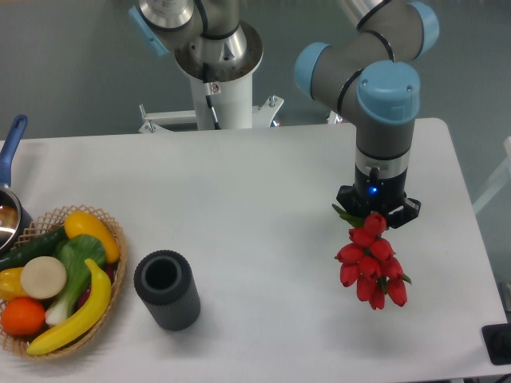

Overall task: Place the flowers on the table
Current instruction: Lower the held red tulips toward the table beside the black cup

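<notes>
The flowers (370, 263), a small bunch of red tulip buds with green leaves, hang at the right side of the white table (263, 207). My gripper (375, 217) points straight down and is shut on the stem end of the bunch. The buds point toward the table's front edge. The fingers are mostly hidden behind the wrist and the flowers. I cannot tell whether the buds touch the tabletop.
A dark cylinder (166, 290) stands front left. A wicker basket (60, 279) of toy fruit and vegetables sits at the left edge. A pot with a blue handle (9, 171) is behind it. The arm's base (219, 72) stands at the back.
</notes>
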### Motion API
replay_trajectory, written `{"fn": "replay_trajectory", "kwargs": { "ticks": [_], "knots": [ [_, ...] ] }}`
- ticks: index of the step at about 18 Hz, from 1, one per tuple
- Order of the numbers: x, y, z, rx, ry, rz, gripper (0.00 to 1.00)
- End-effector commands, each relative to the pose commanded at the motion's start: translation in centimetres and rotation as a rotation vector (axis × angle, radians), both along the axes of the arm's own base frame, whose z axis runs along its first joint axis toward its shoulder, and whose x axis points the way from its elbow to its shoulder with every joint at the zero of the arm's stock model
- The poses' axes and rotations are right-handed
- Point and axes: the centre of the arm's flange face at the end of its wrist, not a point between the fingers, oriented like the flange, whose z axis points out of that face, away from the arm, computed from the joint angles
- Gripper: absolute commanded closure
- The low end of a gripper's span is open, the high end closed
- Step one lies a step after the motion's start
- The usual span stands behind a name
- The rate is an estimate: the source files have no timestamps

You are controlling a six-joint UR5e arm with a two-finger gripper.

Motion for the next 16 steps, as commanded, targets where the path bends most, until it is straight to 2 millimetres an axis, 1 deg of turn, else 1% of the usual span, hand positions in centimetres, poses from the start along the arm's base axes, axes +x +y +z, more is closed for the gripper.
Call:
{"fn": "replay_trajectory", "kwargs": {
  "ticks": [5,7,11,12,13,15,16],
  "knots": [
    [0.3,0.0,-1.5,-0.019,-0.019,0.0,0.9],
    [1.2,1.0,-2.1,-0.043,-0.016,-0.019,0.89],
    [1.1,1.3,-3.4,-0.052,-0.036,-0.014,0.89],
    [1.2,1.3,-4.1,-0.059,-0.044,-0.015,0.89],
    [1.6,1.8,-4.8,-0.064,-0.053,-0.024,0.89],
    [1.8,2.3,-5.9,-0.073,-0.067,-0.034,0.83],
    [2.0,2.7,-6.6,-0.08,-0.078,-0.04,0.73]
  ]
}}
